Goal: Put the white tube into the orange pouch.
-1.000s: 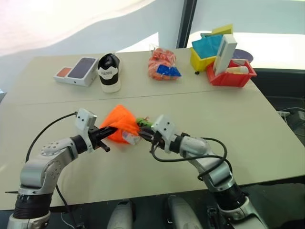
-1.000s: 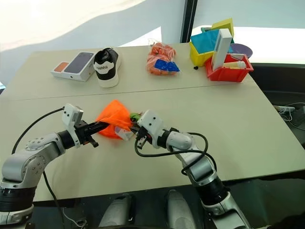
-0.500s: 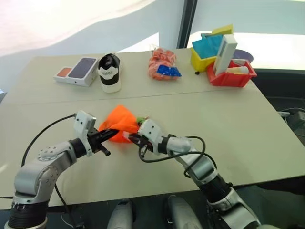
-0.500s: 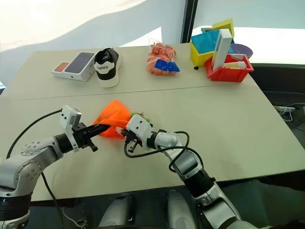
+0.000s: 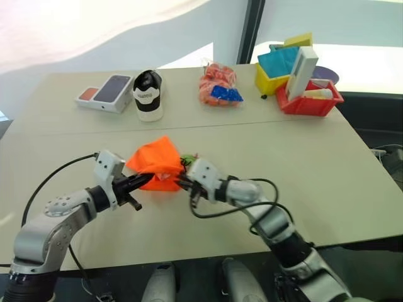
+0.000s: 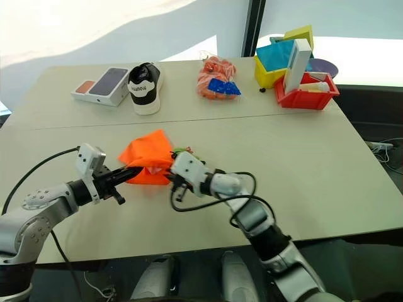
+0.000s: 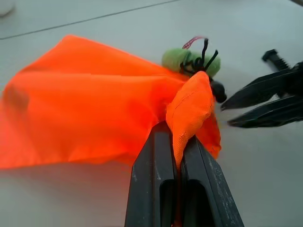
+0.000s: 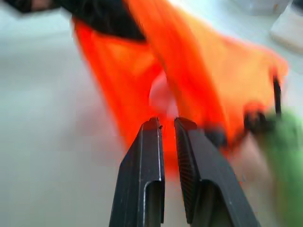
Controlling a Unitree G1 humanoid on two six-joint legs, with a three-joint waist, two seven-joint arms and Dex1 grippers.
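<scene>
The left pincer [image 7: 179,161] is clamped on a fold of the one orange pouch [image 5: 156,165], holding its mouth up off the counter [image 5: 302,157]. Just right of it, the right pincer [image 8: 166,130] stands slightly parted at the opening, a whitish shape, perhaps the white tube [image 8: 160,94], visible inside.

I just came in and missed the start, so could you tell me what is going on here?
The robot is packing a tube into an orange pouch on the table. Its left gripper is shut on a fold of the pouch's edge, holding it lifted. The right gripper sits at the pouch's mouth, fingers slightly apart and holding nothing. A pale shape inside the opening may be the tube, though it is blurred.
</scene>
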